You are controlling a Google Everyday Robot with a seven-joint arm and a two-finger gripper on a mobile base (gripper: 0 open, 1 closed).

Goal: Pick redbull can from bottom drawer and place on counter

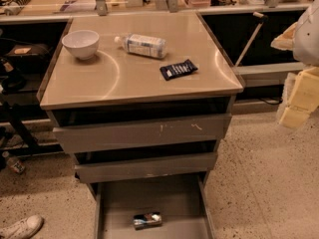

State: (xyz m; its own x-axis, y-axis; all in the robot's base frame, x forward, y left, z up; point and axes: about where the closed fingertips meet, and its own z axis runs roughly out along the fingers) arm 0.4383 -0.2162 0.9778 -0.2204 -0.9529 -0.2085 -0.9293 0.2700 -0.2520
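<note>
Nearest, at the bottom centre of the frame, the redbull can (147, 220) lies on its side on the grey floor of the bottom drawer (149, 195), close to the drawer's front; the drawer stands pulled fully out, which leaves the can open to reach from above. Above it the two shallower drawers (142, 133) are each drawn out a little, stepped back toward the cabinet. Higher still, the counter surface (149, 81) carries a white bowl (80, 44) at upper left, a clear bottle (142, 45) lying on its side beside it, and a dark snack packet (178, 69) toward the right; the front strip is bare and, in my judgement, suits the placing. The pincer (300, 96) hangs at the right edge of the frame, well apart from the can and holding nothing visible; it is fully open. Judgement: the pick is not yet begun.
</note>
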